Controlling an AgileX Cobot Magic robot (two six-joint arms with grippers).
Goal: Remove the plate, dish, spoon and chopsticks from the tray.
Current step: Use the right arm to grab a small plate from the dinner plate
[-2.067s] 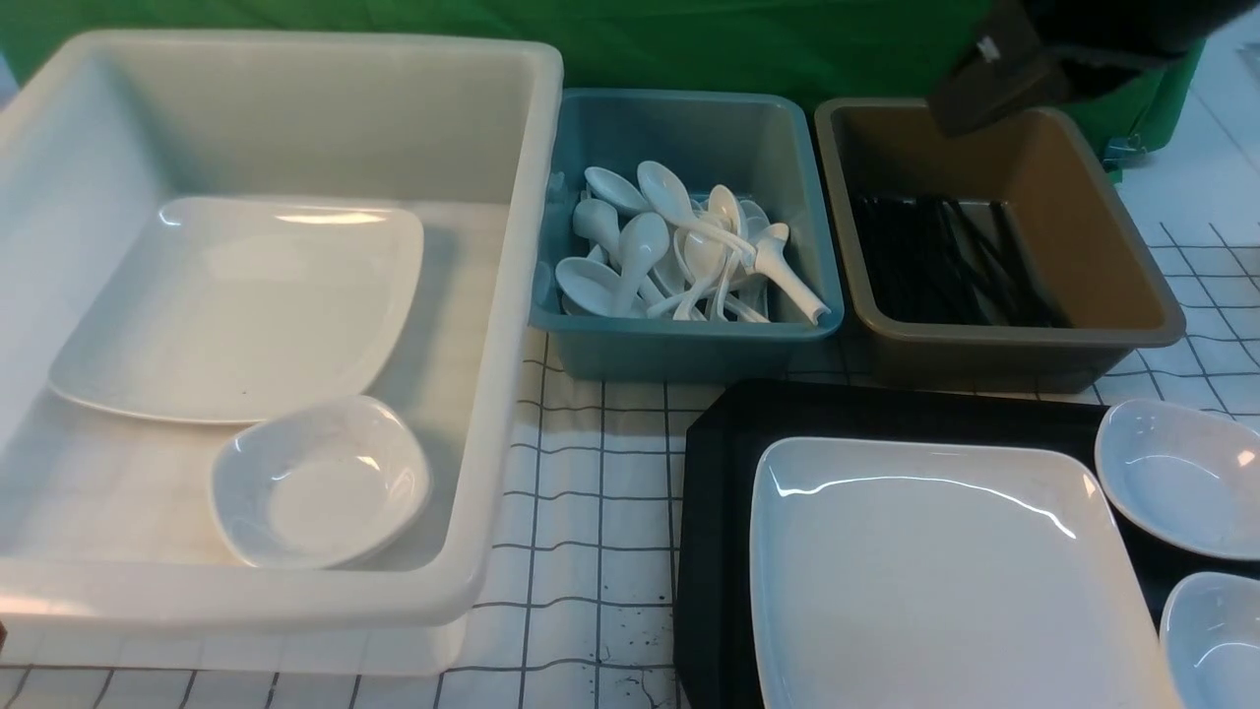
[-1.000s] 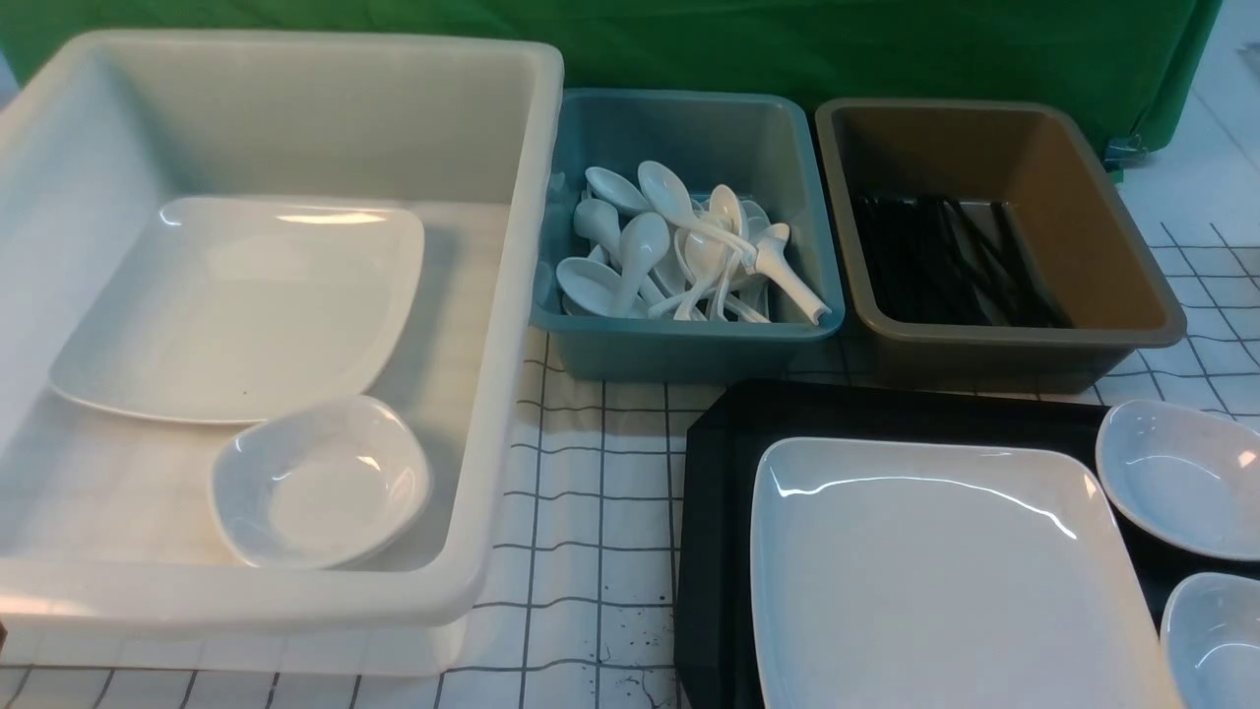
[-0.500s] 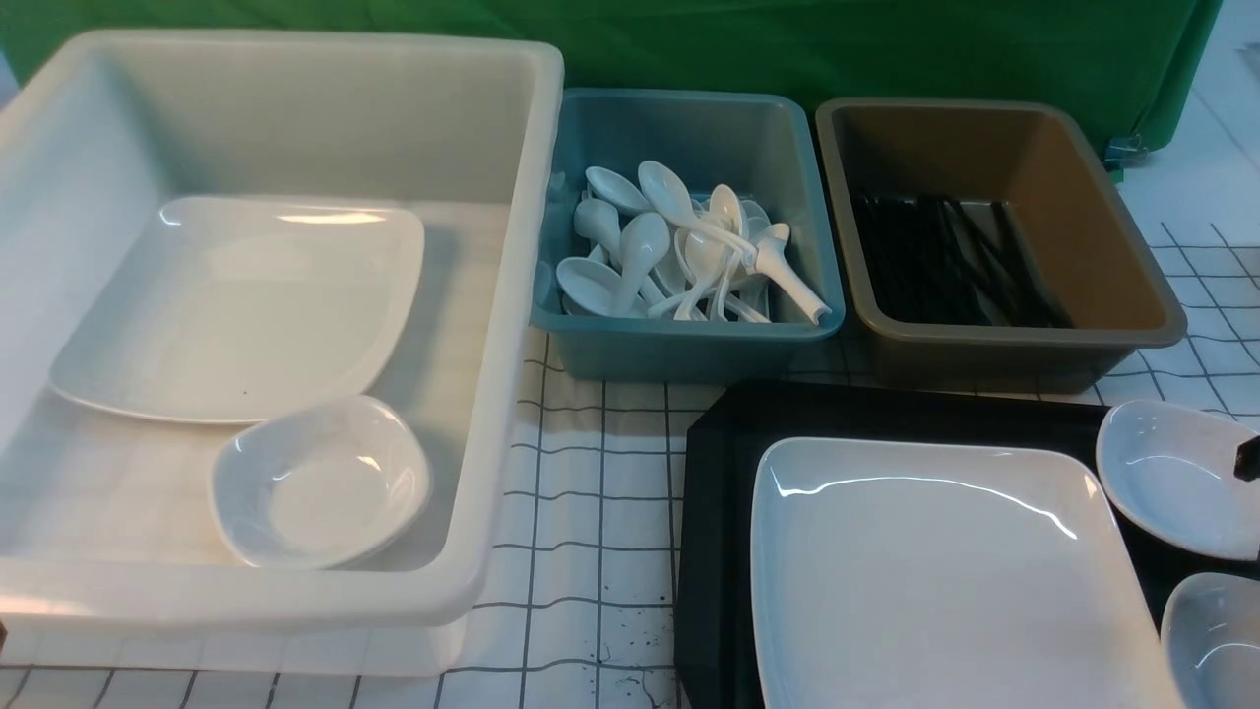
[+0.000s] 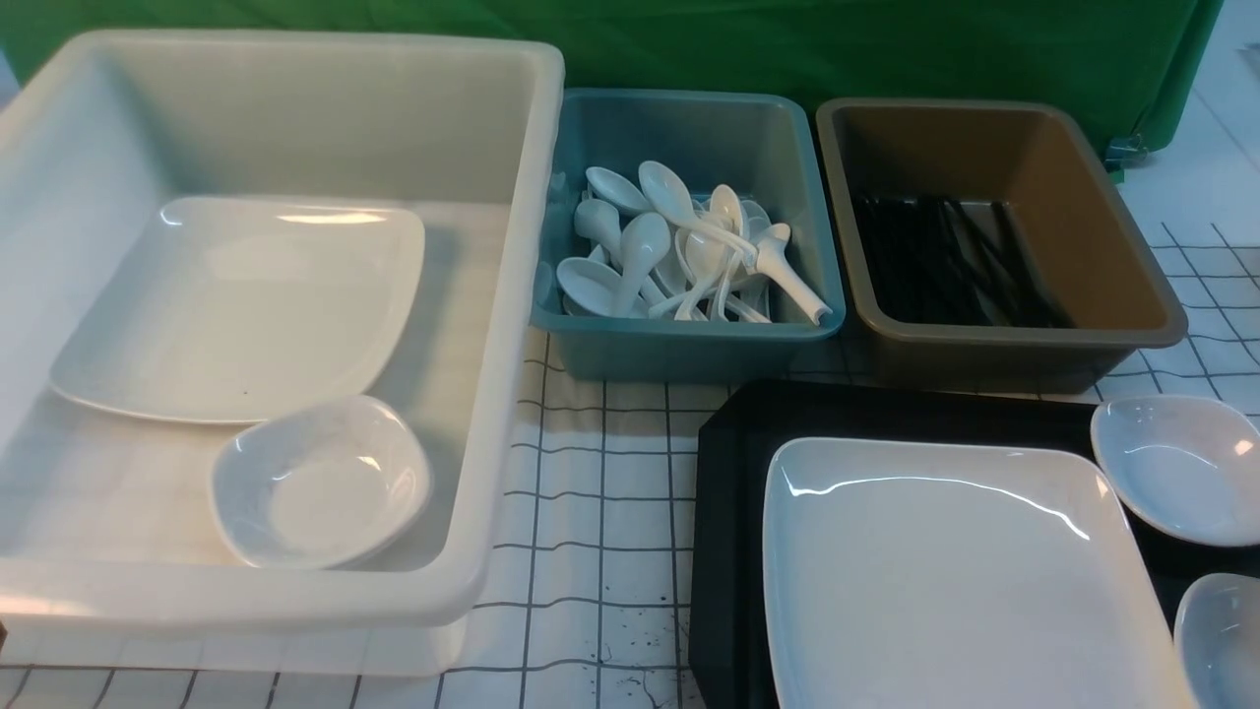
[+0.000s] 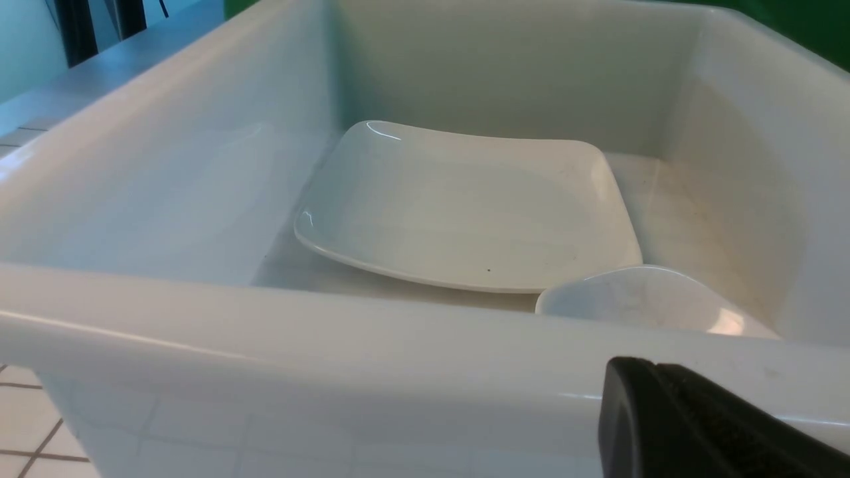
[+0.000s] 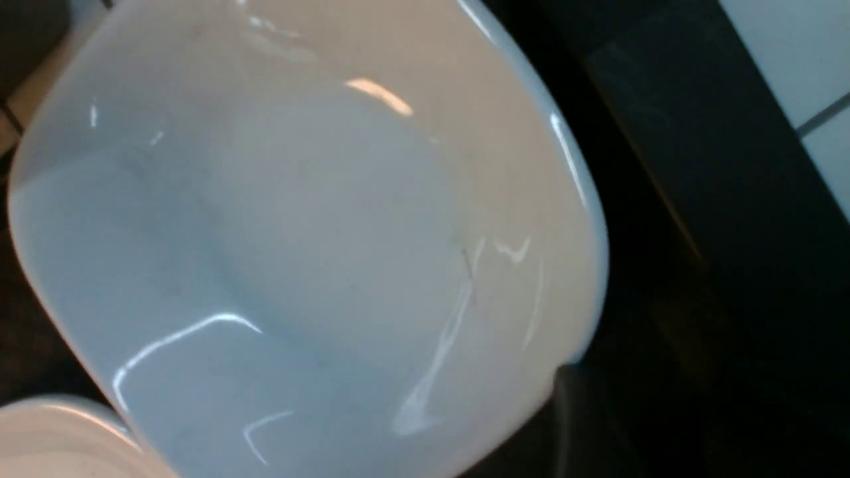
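Dish (image 6: 299, 252): newly close before right fingers, tray (image 4: 728, 512) nudged rightward; finger spread cannot be told; dish removal likely next.

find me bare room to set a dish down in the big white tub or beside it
Large white plastic tub: bare floor between the white square plate and the right wall, and left of the small white dish. Gridded cloth between tub and black tray is free. Crowded: teal spoon bin, tray.
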